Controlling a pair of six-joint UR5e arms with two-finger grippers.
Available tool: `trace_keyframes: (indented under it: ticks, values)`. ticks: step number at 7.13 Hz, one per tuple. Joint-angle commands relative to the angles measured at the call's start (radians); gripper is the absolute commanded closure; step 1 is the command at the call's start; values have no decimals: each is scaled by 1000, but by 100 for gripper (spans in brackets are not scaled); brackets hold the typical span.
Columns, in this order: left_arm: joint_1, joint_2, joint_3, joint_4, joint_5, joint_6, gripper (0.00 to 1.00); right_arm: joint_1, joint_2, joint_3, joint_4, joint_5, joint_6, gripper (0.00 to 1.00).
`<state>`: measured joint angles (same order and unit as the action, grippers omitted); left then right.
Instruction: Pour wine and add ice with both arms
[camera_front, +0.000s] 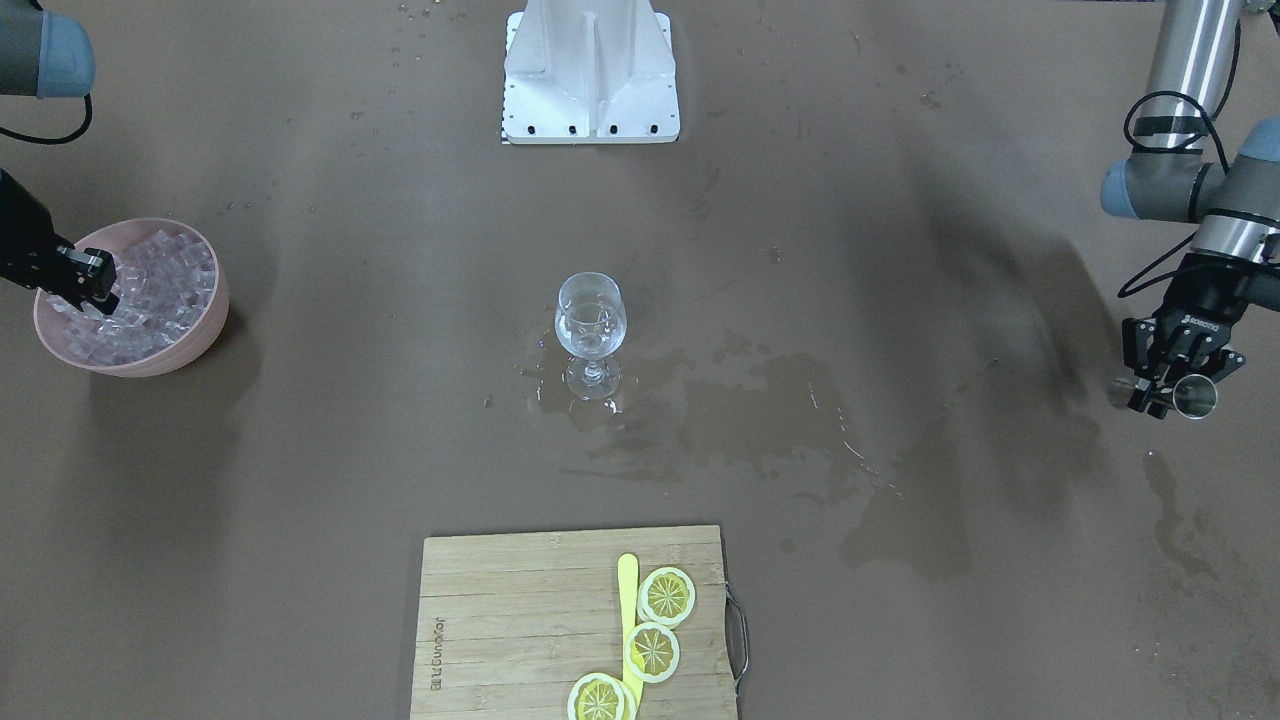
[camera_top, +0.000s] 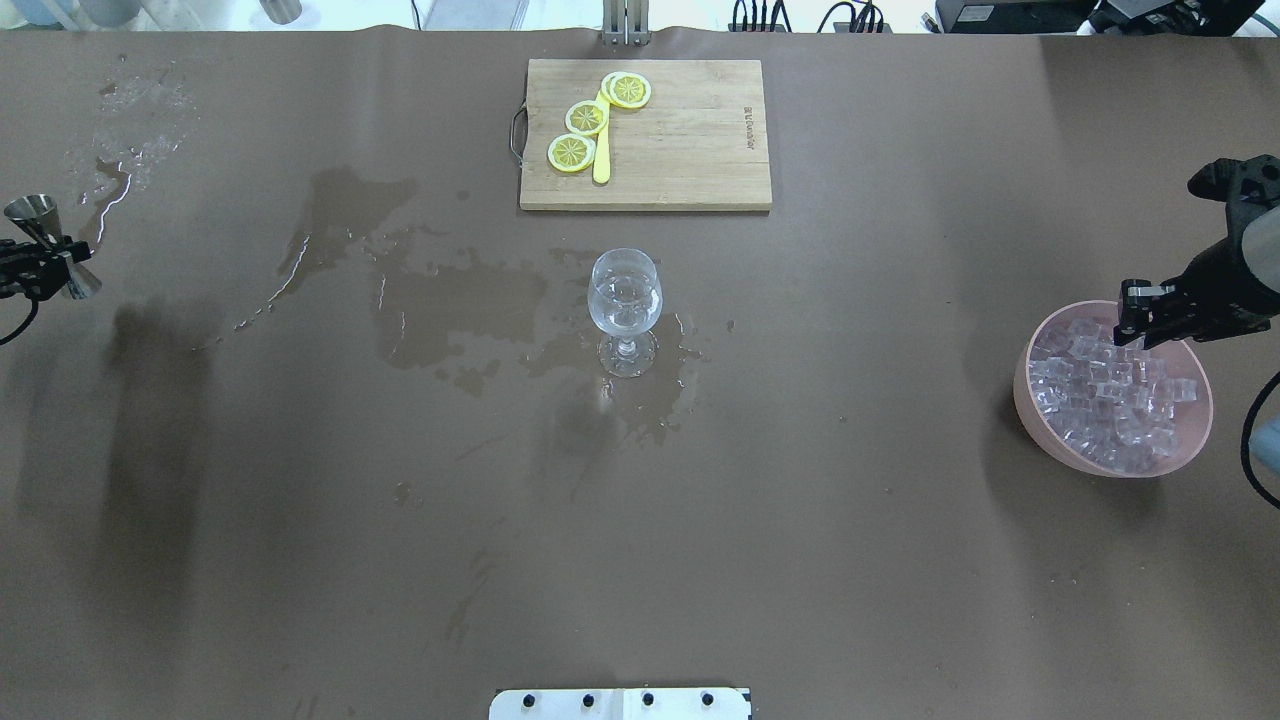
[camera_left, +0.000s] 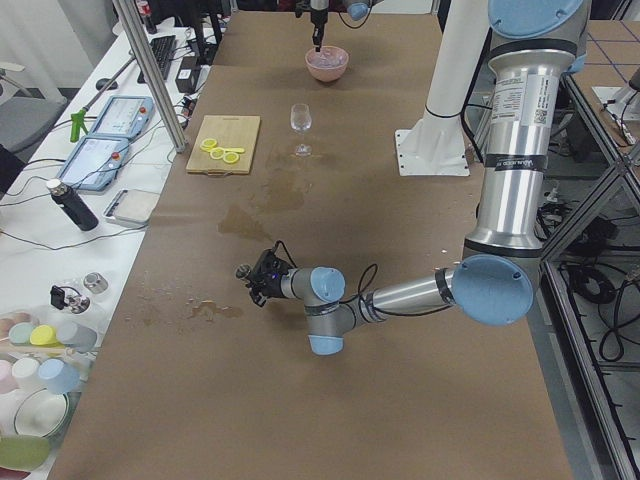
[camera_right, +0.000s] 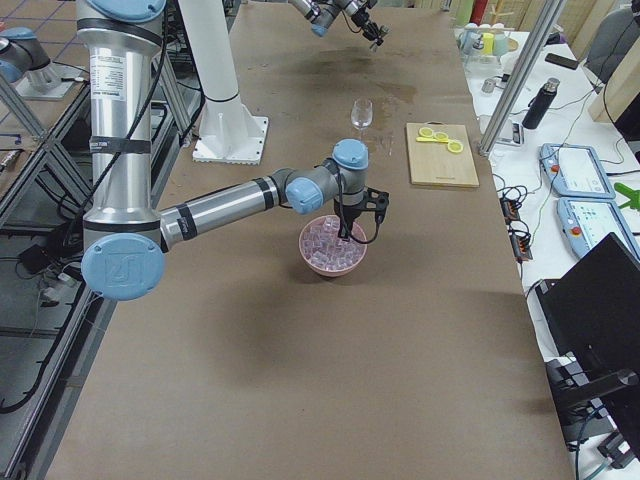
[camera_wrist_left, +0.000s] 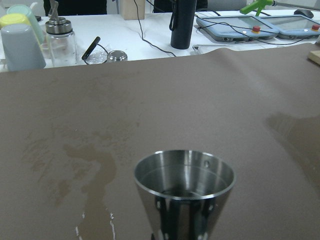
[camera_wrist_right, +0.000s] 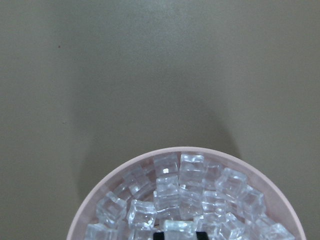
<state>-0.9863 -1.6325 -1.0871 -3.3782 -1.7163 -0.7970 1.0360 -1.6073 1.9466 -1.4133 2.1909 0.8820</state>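
A brown cover (camera_top: 900, 500) lies over the whole table. It is darkened by wet patches (camera_top: 450, 300) that spread from the middle toward the robot's left end, and a shiny puddle (camera_top: 110, 180) lies near the far left corner.

A stemmed glass (camera_top: 625, 300) stands upright at the centre, in the wet, with a little clear wine (camera_front: 590, 340) low in its bowl. A wooden cutting board (camera_top: 690, 140) lies against the middle of the far edge, with three lemon slices (camera_top: 586, 117) and a yellow stick (camera_top: 602, 160) on it. The white base (camera_front: 590, 90) sits at the middle of the near edge.

Near the right end is a pink bowl (camera_top: 1030, 420) heaped with ice (camera_top: 1110, 400). The right gripper (camera_top: 1132, 330) is raised above the cubes in the bowl. Its fingertips are about a cube apart with ice between them.

At the left end the left gripper (camera_front: 1165, 385) is clamped round the waist of a steel jigger (camera_front: 1195, 395). The jigger is held clear of the cover.

Beyond the far edge runs a white bench (camera_left: 60, 230) with two control tablets (camera_left: 100, 160), a black bottle (camera_left: 72, 205), coloured cups (camera_left: 45, 335) and cables. A metal frame post (camera_left: 150, 70) rises there.
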Motion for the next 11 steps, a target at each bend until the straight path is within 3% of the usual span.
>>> trace_keyframes:
  ticks: [1,3,5,9,11]
  values:
    - [0,-10,-80,6,3,-36,100,32,24,26,-125,4,-125,79]
    - [0,-29,-138,5,9,-105,100,73,73,26,-189,65,-126,81]
    - [0,-88,-137,8,9,-105,100,66,75,22,-196,69,-126,88]
    - [9,-197,-201,137,14,-113,100,102,107,26,-220,69,-126,88]
    - [59,-205,-334,298,69,-114,100,116,106,44,-220,70,-126,88]
